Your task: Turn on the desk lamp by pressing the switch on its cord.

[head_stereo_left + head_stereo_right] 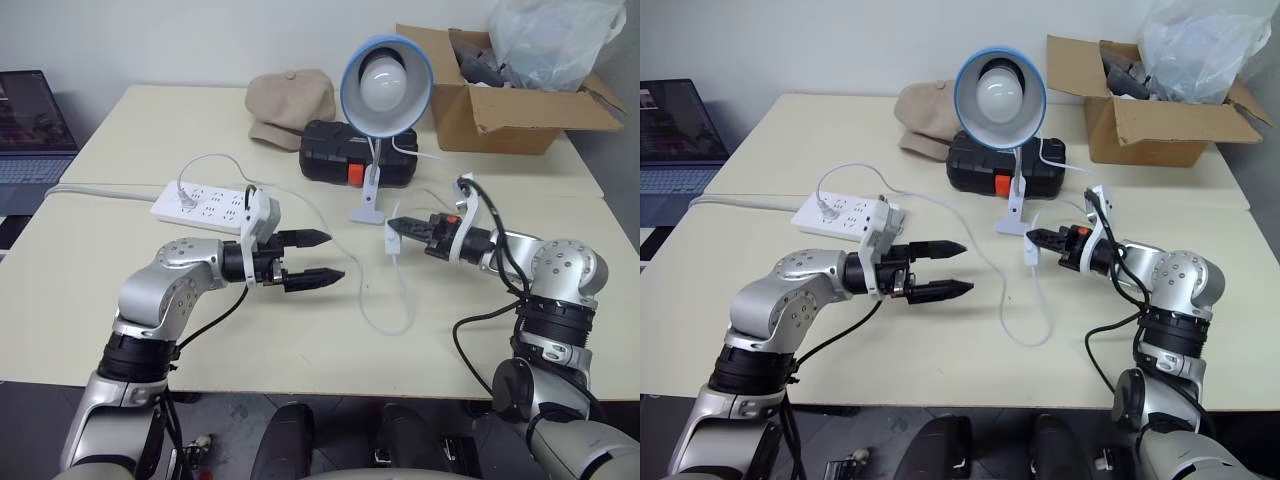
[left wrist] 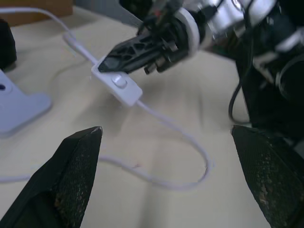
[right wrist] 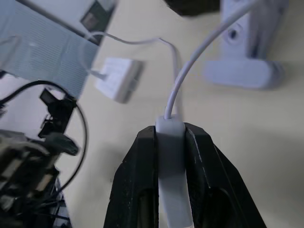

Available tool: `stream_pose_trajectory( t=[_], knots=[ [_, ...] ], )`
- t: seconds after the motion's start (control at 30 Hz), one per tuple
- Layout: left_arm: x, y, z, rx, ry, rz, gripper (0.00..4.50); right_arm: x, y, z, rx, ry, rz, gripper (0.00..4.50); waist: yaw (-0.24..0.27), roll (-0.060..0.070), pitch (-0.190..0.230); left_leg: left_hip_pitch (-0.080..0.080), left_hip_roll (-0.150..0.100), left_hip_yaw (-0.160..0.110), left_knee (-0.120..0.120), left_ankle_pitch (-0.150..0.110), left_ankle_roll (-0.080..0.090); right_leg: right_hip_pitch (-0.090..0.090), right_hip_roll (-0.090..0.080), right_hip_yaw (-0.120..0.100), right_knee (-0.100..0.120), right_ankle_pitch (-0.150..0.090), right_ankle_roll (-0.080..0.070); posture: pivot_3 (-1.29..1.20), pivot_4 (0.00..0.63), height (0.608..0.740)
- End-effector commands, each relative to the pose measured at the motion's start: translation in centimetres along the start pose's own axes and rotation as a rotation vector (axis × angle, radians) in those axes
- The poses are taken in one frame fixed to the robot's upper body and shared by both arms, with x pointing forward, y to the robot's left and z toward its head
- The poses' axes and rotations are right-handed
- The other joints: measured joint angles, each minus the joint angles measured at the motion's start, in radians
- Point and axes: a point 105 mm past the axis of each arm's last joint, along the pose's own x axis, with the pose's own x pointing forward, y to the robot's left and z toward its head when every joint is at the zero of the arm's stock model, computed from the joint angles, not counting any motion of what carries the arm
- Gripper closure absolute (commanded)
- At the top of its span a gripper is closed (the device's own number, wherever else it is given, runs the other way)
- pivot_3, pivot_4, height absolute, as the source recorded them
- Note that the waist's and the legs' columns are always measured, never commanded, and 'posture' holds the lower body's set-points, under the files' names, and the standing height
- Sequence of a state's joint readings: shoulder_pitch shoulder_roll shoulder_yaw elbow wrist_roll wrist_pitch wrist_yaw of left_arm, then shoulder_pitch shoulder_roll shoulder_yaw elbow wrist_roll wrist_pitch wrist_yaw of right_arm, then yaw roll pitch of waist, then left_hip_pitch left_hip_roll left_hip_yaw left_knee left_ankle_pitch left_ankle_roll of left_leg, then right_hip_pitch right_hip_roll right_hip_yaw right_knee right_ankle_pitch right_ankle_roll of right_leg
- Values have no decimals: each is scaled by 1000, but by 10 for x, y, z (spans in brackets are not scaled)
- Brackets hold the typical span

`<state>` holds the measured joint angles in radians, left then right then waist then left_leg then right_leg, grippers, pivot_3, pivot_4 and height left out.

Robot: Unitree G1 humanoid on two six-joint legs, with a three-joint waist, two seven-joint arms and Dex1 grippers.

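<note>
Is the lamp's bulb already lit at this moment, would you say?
No, the bulb inside the blue shade looks plain white and unlit, while the right gripper holds the switch on its cord.

Light-blue shade on the desk lamp [image 1: 386,85] with white bulb; white switch [image 2: 117,84] and cord [image 1: 385,318]; black-fingered right hand [image 1: 396,226]; cream counter [image 1: 300,330]; tan cap [image 1: 290,105]; brown cardboard box [image 1: 505,115].
</note>
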<state>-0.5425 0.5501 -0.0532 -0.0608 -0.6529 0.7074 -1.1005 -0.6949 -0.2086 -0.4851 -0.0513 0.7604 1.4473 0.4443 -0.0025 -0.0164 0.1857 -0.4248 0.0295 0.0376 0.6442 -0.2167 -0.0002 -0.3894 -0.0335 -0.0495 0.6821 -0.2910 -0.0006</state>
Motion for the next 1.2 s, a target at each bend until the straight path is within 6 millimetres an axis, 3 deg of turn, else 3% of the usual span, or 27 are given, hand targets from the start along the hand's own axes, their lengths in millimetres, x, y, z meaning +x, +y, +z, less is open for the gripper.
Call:
stream_pose_trajectory(
  t=[0.03,0.13,0.33,1.2],
  knots=[
    [10,-5,11,-121,-57,-64,0,-11,42,3,-70,-23,195,4097,-1,0,0,0,0,0,0,0,0,0,0,0,0,0,0,0,150,740],
    [23,-13,21,-212,-99,-134,0,-15,62,-7,-105,22,281,4097,-1,0,0,0,0,0,0,0,0,0,0,0,0,0,0,0,150,740],
    [33,-18,32,-304,-160,-179,0,-17,73,-15,-135,54,322,4097,-3,0,0,0,0,-1,0,0,0,0,0,0,0,0,0,0,150,740],
    [35,-34,23,-337,-135,-273,0,-23,90,-15,-144,99,420,4097,-2,0,0,0,0,0,0,0,0,0,0,0,0,0,0,0,150,740]
  ],
)
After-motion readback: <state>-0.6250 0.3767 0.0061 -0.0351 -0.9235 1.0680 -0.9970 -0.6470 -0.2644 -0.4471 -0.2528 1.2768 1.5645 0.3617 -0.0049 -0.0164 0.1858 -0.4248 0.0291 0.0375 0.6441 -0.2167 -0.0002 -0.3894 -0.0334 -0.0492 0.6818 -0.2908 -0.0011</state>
